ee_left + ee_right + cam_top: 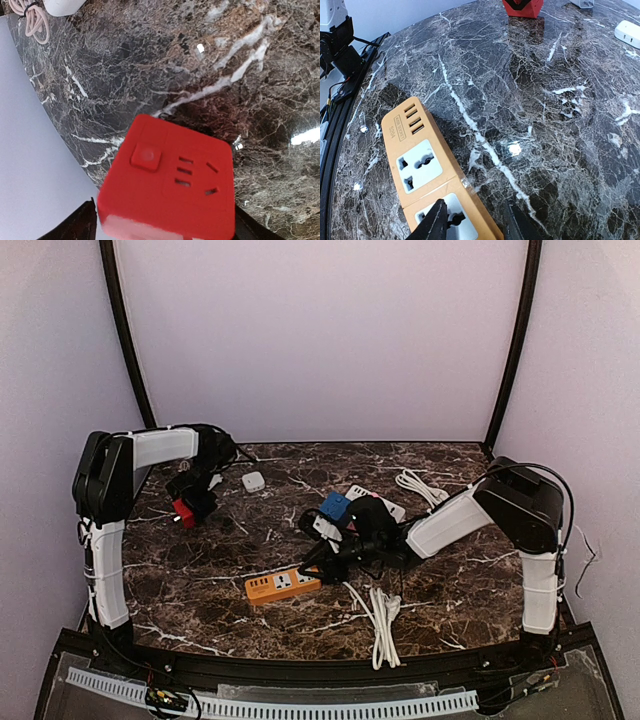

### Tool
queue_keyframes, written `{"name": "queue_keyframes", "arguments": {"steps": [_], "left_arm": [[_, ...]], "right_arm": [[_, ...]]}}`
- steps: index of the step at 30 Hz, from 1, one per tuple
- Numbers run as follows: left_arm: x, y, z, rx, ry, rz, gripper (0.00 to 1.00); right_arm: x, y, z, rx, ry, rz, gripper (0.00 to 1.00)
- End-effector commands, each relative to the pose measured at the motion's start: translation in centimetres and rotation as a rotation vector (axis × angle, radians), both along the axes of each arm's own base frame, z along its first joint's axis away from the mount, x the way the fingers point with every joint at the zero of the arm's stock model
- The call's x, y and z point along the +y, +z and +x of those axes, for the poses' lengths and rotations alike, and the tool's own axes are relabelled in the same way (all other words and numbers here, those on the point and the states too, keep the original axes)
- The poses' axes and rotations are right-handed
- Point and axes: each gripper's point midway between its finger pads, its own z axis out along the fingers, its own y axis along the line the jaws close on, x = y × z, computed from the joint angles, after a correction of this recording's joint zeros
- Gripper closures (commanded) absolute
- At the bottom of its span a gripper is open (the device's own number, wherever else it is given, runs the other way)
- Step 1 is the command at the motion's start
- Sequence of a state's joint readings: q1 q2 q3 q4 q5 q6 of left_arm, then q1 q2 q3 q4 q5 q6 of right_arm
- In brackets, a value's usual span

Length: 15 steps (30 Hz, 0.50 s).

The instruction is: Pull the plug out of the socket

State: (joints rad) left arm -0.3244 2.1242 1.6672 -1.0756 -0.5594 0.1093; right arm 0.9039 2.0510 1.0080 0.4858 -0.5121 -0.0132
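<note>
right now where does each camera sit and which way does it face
top external: above and behind the arm bases, looking down over the marble table; both arms show, left gripper at the red socket cube, right gripper at the orange power strip.
left wrist: on that wrist, facing down at the cube up close; left fingers at bottom corners.
right wrist: low over the table, facing across the strip toward the cube; right fingers at bottom.
shared: all three show the cube.

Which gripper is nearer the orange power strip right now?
Right. The right gripper hangs over one end of the orange power strip, its fingers straddling that end. The left gripper is far off to the left, around the red socket cube.
</note>
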Motion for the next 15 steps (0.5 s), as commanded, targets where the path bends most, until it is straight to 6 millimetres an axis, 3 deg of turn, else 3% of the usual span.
{"name": "queue_keyframes", "arguments": {"steps": [1, 4, 6, 11, 12, 13, 14, 15], "left_arm": [[-0.6, 1.3, 0.4, -0.027, -0.007, -0.045, 0.14], [-1.3, 2.2, 0.7, -0.06, -0.016, -0.076, 0.1], [-2.5, 3.1, 0.5, -0.082, -0.053, -0.107, 0.03], [-8.3, 5.7, -0.7, -0.179, -0.272, -0.182, 0.01], [-8.9, 5.1, -1.6, -0.166, -0.294, -0.2, 0.01], [-10.6, 6.4, -1.8, -0.218, -0.337, -0.268, 0.01], [-11.0, 5.6, -2.8, -0.201, -0.357, -0.288, 0.01], [-12.6, 7.0, -3.1, -0.251, -0.411, -0.349, 0.01]], "right_arm": [[-3.0, -5.0, -1.5, 0.103, -0.028, -0.173, 0.63], [-3.0, -5.0, -1.5, 0.104, -0.029, -0.172, 0.63], [-2.9, -4.8, -1.4, 0.104, -0.029, -0.166, 0.63], [-2.6, -2.9, -1.2, 0.086, -0.03, -0.132, 0.57], [-2.6, -2.3, -1.1, 0.08, -0.033, -0.123, 0.55], [-2.7, -1.5, -1.0, 0.074, -0.037, -0.111, 0.53], [-2.8, -0.8, -0.9, 0.069, -0.039, -0.1, 0.51], [-2.8, 0.1, -0.8, 0.062, -0.042, -0.086, 0.49]]}}
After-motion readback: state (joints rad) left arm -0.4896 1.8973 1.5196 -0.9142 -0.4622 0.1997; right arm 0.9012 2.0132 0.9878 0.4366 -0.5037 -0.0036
